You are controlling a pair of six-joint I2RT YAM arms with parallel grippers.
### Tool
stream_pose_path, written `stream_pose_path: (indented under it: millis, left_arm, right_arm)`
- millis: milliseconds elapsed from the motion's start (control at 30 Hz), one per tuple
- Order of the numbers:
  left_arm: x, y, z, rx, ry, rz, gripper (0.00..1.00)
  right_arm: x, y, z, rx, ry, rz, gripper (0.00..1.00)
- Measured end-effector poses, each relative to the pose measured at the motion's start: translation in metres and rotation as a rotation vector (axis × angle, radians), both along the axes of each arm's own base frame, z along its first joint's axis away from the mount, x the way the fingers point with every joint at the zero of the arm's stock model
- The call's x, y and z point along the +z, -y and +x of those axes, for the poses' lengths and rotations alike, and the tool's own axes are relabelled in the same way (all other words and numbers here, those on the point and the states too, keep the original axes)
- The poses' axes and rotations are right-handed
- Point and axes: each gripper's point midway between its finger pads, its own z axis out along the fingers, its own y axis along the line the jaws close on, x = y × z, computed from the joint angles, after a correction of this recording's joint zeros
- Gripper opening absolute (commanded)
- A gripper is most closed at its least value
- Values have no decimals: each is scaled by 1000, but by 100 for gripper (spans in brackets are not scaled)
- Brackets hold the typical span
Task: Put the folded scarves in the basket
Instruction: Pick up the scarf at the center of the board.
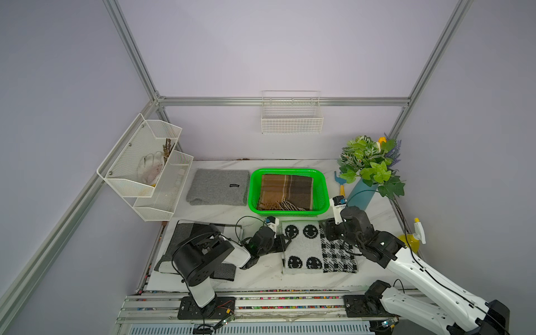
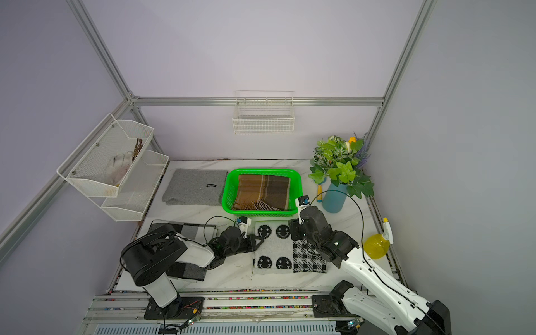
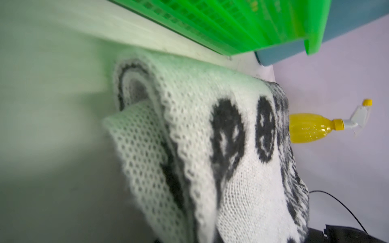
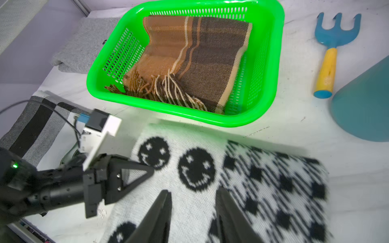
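- Lilac walls and a metal frame close in a white table (image 1: 220, 211), and the green basket (image 1: 290, 214) sits toward the back of it.
- One brown checked scarf (image 1: 285, 191) already lies flat inside the basket, fringe toward the robot, covering most of the bottom.
- The folded scarf (image 1: 307, 249) with the smiley faces lies on the table just on the robot's side of the basket, with a narrow strip of table between them. It is not yet lifted clear.
- The left fingers (image 4: 150, 169) are pinched together on that scarf's edge, on the side away from the blue vase (image 1: 361, 197). In the left wrist view the knit layers bunch up close to the lens.
- The right fingers (image 4: 160, 210) stand apart over the scarf's end nearest the vase, with nothing held between them.
- To my eye this is the gripping stage: one side is held and the other is not. Lifting, carrying over the basket's front wall and laying the scarf on the brown one all remain.
- The way into the basket is short and open from above, though the scarf must clear the front rim.
- The vase and a small rake (image 1: 341, 185) crowd one side of the basket, and a grey scarf (image 1: 217, 187) lies against the other.
- A yellow spray bottle (image 1: 409, 240) stands near the right arm, farther from the basket than the vase.
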Motion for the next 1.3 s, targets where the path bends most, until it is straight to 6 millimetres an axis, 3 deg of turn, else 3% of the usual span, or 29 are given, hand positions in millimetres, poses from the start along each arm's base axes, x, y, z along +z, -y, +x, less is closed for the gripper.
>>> stream_pose_path:
  millis: [267,367,533,667,867,1033,1300]
  left_arm:
    - [25,-73,-9,94,28,104,0]
    - [21,-92,-8,128,13,140,0]
    - [-6,-97,-13,106,-53,196,0]
    - [-9,-95,-6,89,-65,160,0]
    - [-6,-96,-5,75,-51,166,1]
    - [-6,-110,-3,93,-53,203,0]
    - [-7,-116,4,85,-55,213,4]
  right_arm:
    - [-42,-13,6,30,-106,-40,47]
    - [-63,-10,12,2,-163,-84,46]
    - [-99,-1,24,-46,-261,-110,47]
    - [-122,-1,18,-35,-332,-132,50]
    - [-115,4,17,-54,-285,-103,52]
    - [-128,5,12,-58,-320,-105,54]
    - [-135,2,7,-33,-358,-40,58]
